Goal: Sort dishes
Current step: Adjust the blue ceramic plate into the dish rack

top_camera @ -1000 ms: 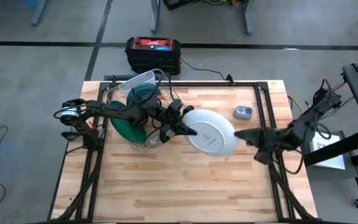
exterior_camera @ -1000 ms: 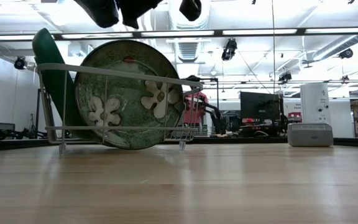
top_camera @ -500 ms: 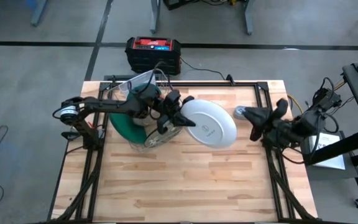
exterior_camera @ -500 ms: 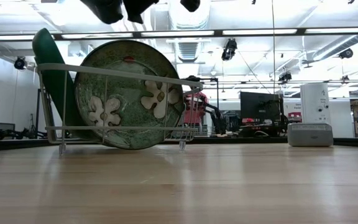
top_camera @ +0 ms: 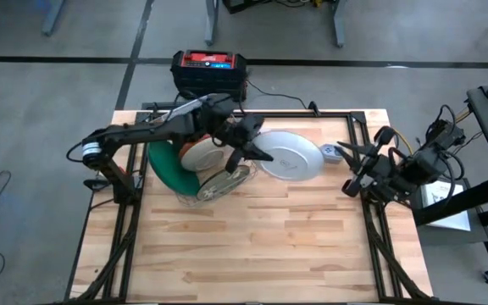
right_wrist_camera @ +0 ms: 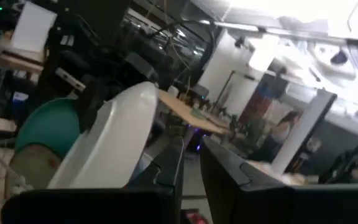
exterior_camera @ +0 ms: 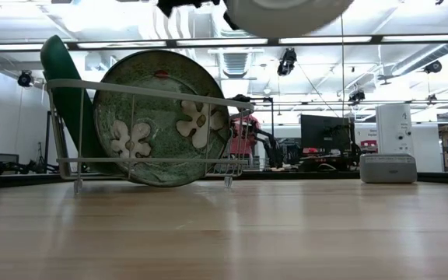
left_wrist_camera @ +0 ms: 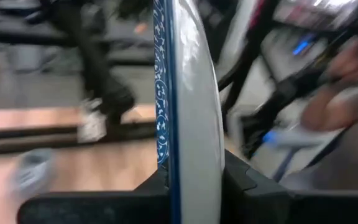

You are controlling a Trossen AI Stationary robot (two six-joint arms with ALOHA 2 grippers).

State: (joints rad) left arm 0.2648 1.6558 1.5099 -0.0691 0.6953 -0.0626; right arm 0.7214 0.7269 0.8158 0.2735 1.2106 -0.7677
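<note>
At the table's left, the silver wire rack (top_camera: 195, 188) holds a large dark green plate (top_camera: 163, 167) standing on edge, with a green plate painted with white flowers (exterior_camera: 160, 118) leaning beside it; from above an orange-rimmed dish (top_camera: 200, 154) also seems to sit in the rack, though the arm partly hides it. The left gripper (top_camera: 255, 152) reaches out over the rack and is clamped on the rim of the white plate (top_camera: 291, 156); its wrist view shows the plate (left_wrist_camera: 188, 106), blue-patterned on one face, pinched edge-on between the dark fingers (left_wrist_camera: 157, 186). The plate hangs above the middle of the table, well clear of the wood. Just beyond its right edge lies the small grey device (top_camera: 332, 152). At the table's right edge the right gripper (top_camera: 352, 166) hovers empty, its fingers only narrowly apart.
</note>
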